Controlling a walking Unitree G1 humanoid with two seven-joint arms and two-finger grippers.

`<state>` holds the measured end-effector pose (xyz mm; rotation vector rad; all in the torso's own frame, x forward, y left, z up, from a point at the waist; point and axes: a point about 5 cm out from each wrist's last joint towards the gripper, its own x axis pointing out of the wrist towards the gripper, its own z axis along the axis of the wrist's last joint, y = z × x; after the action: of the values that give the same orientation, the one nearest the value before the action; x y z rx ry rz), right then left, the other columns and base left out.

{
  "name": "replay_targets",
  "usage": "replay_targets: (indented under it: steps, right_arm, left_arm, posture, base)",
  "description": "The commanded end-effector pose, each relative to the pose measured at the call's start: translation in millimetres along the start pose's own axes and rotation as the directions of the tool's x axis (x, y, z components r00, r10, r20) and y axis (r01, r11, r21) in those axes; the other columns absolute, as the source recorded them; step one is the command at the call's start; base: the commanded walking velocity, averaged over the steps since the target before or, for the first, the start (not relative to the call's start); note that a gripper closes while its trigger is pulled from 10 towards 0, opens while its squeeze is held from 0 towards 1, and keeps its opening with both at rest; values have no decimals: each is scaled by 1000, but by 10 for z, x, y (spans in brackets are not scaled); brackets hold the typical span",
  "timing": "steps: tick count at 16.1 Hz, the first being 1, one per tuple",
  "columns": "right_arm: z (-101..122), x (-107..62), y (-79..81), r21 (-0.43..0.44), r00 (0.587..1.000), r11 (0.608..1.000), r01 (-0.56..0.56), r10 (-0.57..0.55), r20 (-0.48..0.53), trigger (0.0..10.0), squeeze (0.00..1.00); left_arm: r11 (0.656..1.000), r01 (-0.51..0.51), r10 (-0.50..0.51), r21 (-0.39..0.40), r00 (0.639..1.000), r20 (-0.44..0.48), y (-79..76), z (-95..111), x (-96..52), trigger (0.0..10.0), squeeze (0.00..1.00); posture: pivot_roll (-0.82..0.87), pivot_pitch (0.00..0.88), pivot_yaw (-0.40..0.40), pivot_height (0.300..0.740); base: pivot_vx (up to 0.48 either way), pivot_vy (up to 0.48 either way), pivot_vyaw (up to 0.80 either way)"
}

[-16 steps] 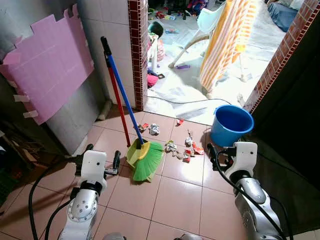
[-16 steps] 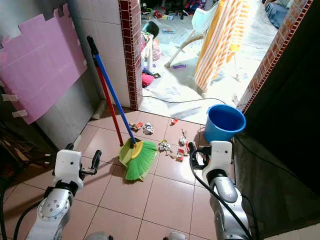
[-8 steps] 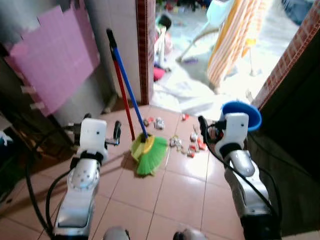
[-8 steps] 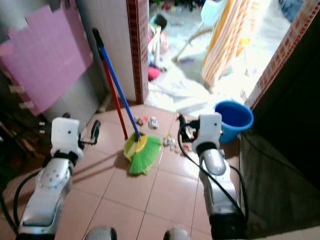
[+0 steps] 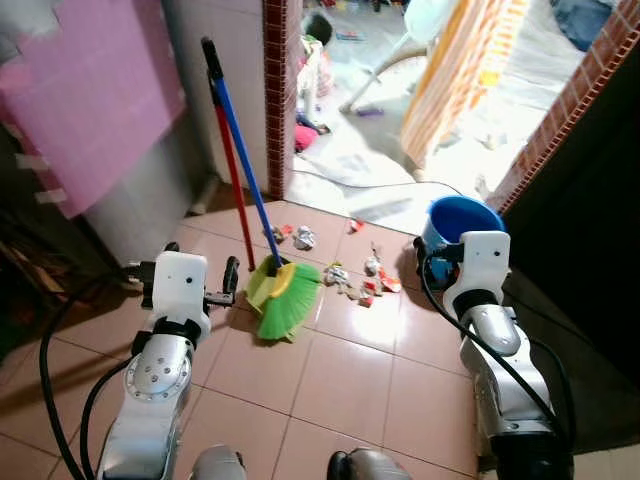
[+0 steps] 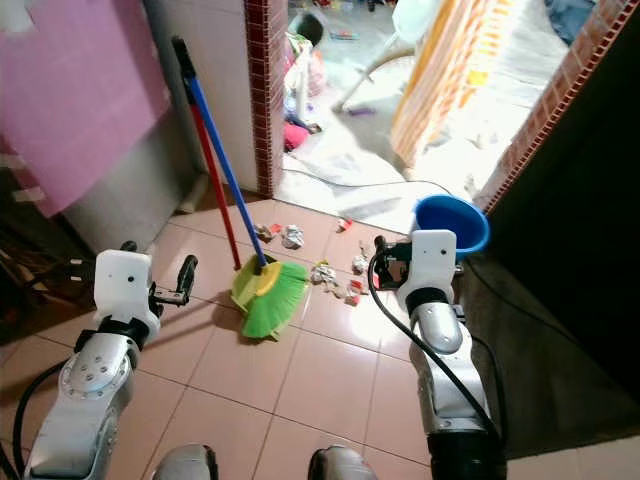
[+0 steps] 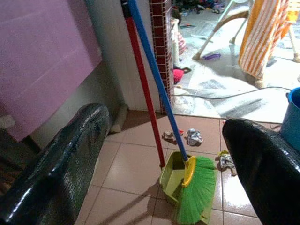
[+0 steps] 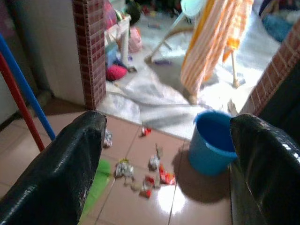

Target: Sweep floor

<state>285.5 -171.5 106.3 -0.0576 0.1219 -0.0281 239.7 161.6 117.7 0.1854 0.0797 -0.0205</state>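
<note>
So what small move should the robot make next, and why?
Probably bring the left gripper forward to the blue broom handle. Both grippers are open and hold nothing, the broom leans untouched against the wall beside the dustpan, and the litter lies on the tiles.

Silver-armed humanoid with white wrist blocks

Two jointed silver arms are ending in white boxy housings, the left gripper (image 5: 200, 283) and right gripper (image 5: 432, 262) each showing glossy black fingers (image 7: 61, 164); black cables (image 5: 55, 400) are looping along both forearms, and rounded grey feet (image 5: 365, 466) are showing below.
</note>
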Motion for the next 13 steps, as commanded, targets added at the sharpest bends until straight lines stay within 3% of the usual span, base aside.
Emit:
replay_targets:
  steps: [1,5,9,13]
  right_arm:
    - [41,-3,-29,2,1000,1000,15,-15,-4,10000,0]
    - [20,-18,68,44,1000,999,8,-7,-11,10000,0]
    - [44,7,112,77,1000,997,13,-14,16,10000,0]
    - [45,10,181,88,1000,996,-12,11,8,10000,0]
  left_arm:
    - [1000,22,-22,6,999,32,-4,97,2,10000,0]
    - [999,24,-24,-39,1000,-12,57,64,-17,10000,0]
    - [995,79,-80,-61,997,-7,-93,84,17,10000,0]
    - [996,81,-81,-41,997,16,-97,185,78,10000,0]
  posture:
    - [69,119,-86,740]
    - [67,119,-36,740]
    - [57,119,-2,740]
    - [62,124,-8,740]
  base:
    - [0,0,-800]
    - [0,124,-800]
    - [0,392,0]
    - [0,0,0]
